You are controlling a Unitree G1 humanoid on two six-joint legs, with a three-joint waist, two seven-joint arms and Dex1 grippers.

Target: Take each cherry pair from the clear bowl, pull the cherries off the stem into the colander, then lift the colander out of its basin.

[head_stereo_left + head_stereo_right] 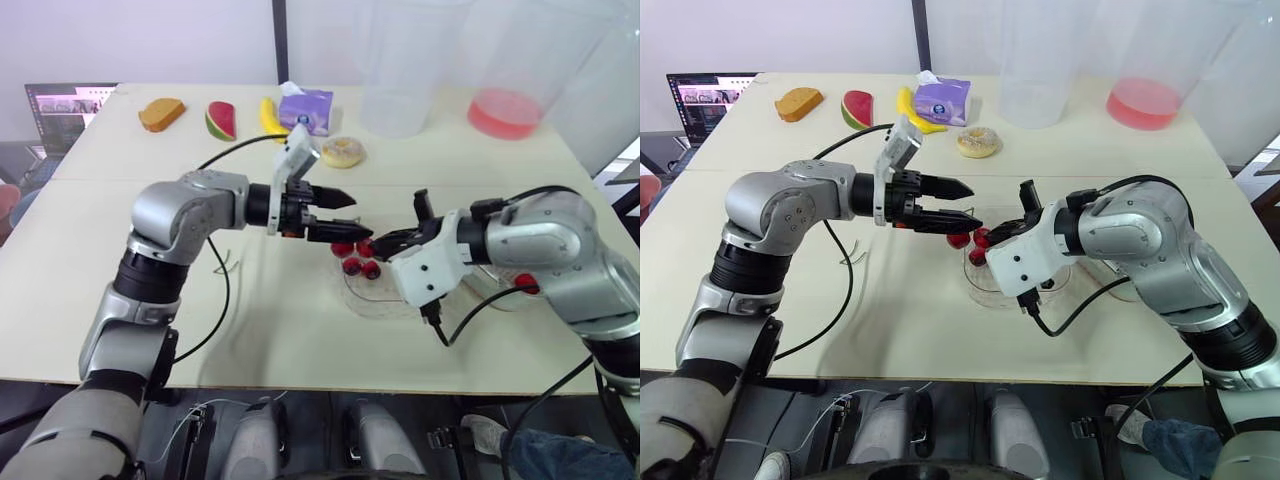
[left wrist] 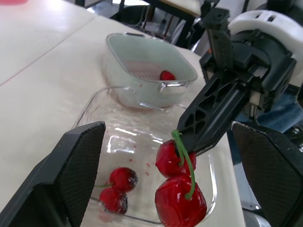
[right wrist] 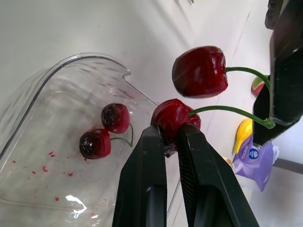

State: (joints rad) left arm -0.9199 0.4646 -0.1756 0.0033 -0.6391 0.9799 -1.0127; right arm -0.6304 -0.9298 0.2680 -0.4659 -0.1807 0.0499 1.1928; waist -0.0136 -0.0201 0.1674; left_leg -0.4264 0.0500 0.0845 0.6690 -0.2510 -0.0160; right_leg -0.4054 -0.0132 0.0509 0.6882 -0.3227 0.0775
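Note:
My right gripper (image 3: pixel 171 130) is shut on one cherry (image 3: pixel 176 117) of a stemmed cherry pair (image 2: pixel 180 196), held just above the clear bowl (image 1: pixel 385 303). Its second cherry (image 3: pixel 200 71) hangs free on the green stem. My left gripper (image 1: pixel 354 217) stands open beside it, its fingers (image 2: pixel 71 175) wide apart on either side of the pair, and one finger is close to the stem joint. Another cherry pair (image 3: pixel 105 130) lies in the bowl. Behind my right arm sits the colander (image 2: pixel 142 64) in its basin, holding one loose cherry (image 2: pixel 166 74).
Bare stems (image 1: pixel 231 263) lie on the table left of the bowl. At the back are bread (image 1: pixel 161 113), a watermelon slice (image 1: pixel 220 120), a banana (image 1: pixel 270 116), a tissue pack (image 1: pixel 307 108), a donut (image 1: pixel 342 152), a tall clear tub (image 1: pixel 400 70) and a pink bowl (image 1: pixel 505 112).

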